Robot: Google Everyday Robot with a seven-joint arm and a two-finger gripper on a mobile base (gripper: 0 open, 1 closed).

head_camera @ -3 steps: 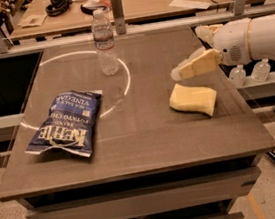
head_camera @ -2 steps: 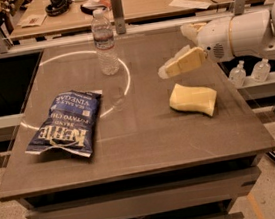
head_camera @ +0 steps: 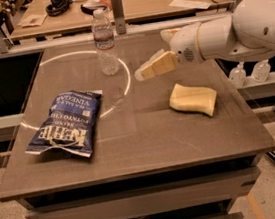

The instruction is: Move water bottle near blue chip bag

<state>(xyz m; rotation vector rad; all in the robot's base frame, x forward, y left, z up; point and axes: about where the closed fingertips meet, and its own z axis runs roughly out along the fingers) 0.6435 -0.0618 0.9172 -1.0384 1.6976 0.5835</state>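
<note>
The clear ribbed plastic water bottle (head_camera: 104, 42) stood ungrasped, apart from the crinkled dark blue chip bag (head_camera: 66, 123); the hand (head_camera: 148, 69) hovered nearby, its jaws open.

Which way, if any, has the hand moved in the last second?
Yes. The hand has moved left, away from the yellow sponge and closer to the water bottle, which has stayed put.

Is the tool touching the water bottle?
No, the tool hangs above the table beside the upright water bottle, with a clear gap between them.
</note>
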